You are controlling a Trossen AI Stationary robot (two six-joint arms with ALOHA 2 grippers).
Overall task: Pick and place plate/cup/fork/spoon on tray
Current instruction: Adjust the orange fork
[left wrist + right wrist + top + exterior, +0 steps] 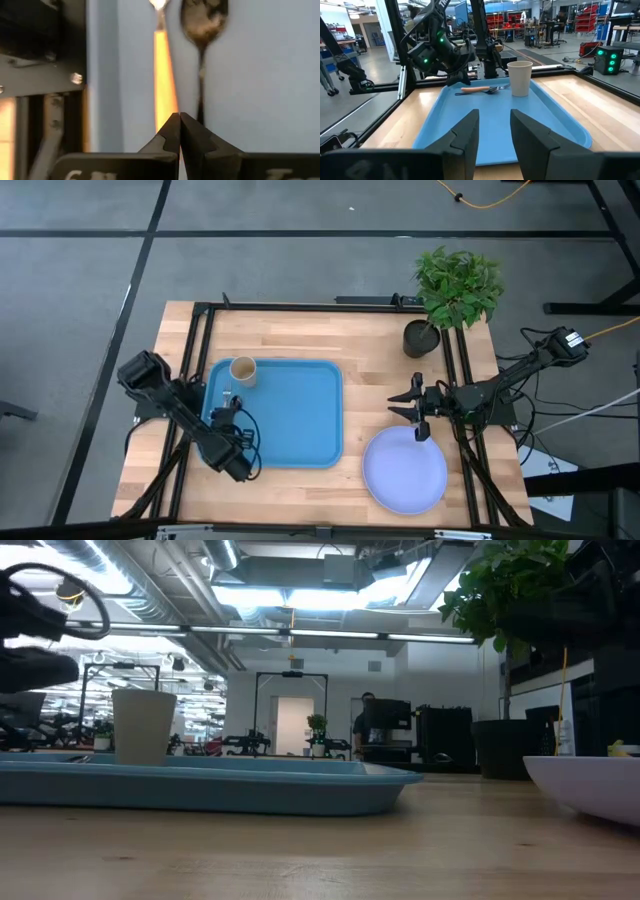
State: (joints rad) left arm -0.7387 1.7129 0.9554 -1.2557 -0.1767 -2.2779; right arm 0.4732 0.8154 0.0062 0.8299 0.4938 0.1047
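Observation:
The blue tray lies on the table's left half. The tan cup stands upright in its far left corner. The fork, orange-handled, and the dark spoon lie side by side on the tray floor by its left rim, heads toward the cup. My left gripper is shut, slanting down over their handle ends. The lavender plate rests on the table at the near right. My right gripper stands open and level over the plate's far edge, pointing at the tray with nothing between its fingers. My left gripper's shut fingertips stand over the gap between the fork handle's end and the spoon's handle, coming from above and the near side. Whether they touch either one I cannot tell.
A black pot with a green plant stands at the table's far right. Black frame rails run along the table's left, right and far sides. Bare wood lies between tray and plate.

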